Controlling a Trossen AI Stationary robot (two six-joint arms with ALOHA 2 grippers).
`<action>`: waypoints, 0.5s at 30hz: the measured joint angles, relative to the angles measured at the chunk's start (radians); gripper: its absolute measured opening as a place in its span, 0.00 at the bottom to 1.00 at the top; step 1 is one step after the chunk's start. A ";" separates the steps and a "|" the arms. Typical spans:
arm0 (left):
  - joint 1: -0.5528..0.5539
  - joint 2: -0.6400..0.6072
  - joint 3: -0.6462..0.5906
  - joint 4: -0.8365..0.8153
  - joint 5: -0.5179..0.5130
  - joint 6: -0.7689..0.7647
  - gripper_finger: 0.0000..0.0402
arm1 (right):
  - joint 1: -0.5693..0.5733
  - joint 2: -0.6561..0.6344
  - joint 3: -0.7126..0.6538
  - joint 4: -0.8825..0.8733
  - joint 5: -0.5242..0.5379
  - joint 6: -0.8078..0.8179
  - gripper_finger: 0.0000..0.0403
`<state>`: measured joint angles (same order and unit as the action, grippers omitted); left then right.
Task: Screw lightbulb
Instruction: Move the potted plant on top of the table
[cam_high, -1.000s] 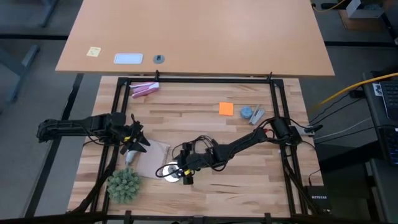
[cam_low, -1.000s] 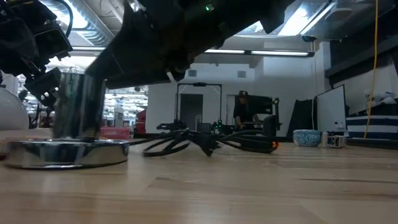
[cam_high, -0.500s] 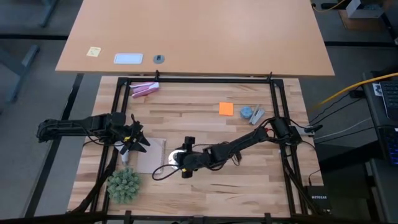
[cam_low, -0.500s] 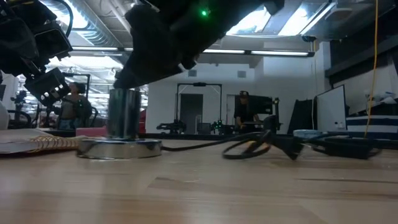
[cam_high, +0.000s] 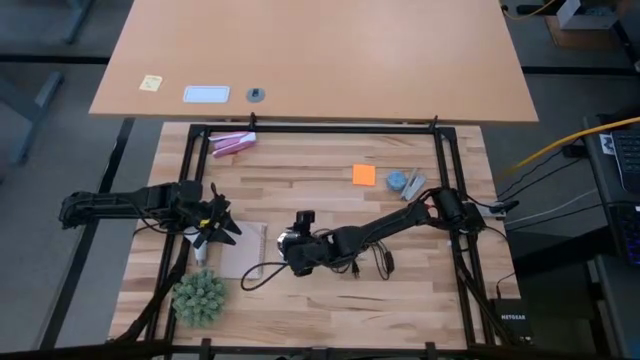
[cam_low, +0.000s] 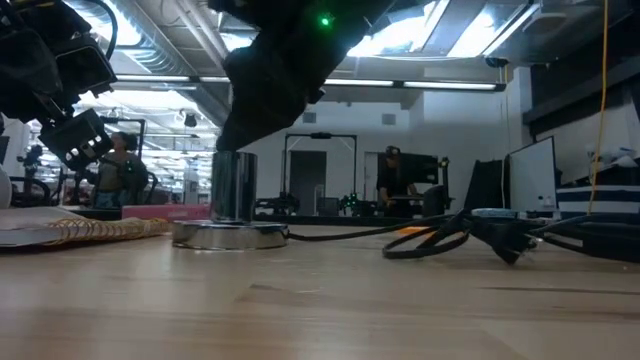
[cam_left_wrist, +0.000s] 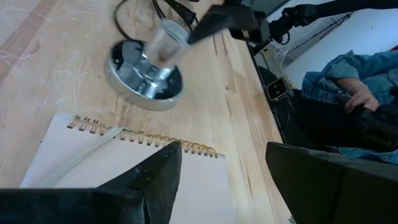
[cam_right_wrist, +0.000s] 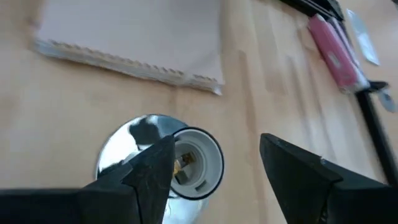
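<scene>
Left gripper (cam_high: 211, 236) hung spread just beside the lightbulb (cam_high: 203, 256), left of the notebook (cam_high: 245, 250), right gripper (cam_right_wrist: 216, 140) spread over the socket (cam_right_wrist: 186, 163); bulb likely light, slick, fragile, so I'd pinch the globe gently.

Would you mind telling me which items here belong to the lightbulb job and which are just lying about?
For the job: lightbulb, beside the left gripper; socket disc, under the right gripper.
Lying about: notebook, spiky green plant, pink object, orange note, blue object.
</scene>
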<state>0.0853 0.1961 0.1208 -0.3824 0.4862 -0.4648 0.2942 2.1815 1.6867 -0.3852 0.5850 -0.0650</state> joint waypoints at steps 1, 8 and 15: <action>0.000 0.000 0.000 0.000 0.000 0.000 0.56 | -0.003 0.001 0.013 -0.020 0.002 0.000 0.60; 0.000 0.000 0.000 0.000 0.000 0.000 0.56 | -0.009 0.001 0.105 -0.127 0.010 0.004 0.60; 0.000 0.000 0.000 0.000 0.000 0.000 0.56 | -0.007 -0.002 0.195 -0.205 -0.043 0.003 0.60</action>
<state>0.0849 0.1959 0.1211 -0.3824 0.4866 -0.4648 0.2867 2.1794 1.8819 -0.5900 0.5425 -0.0618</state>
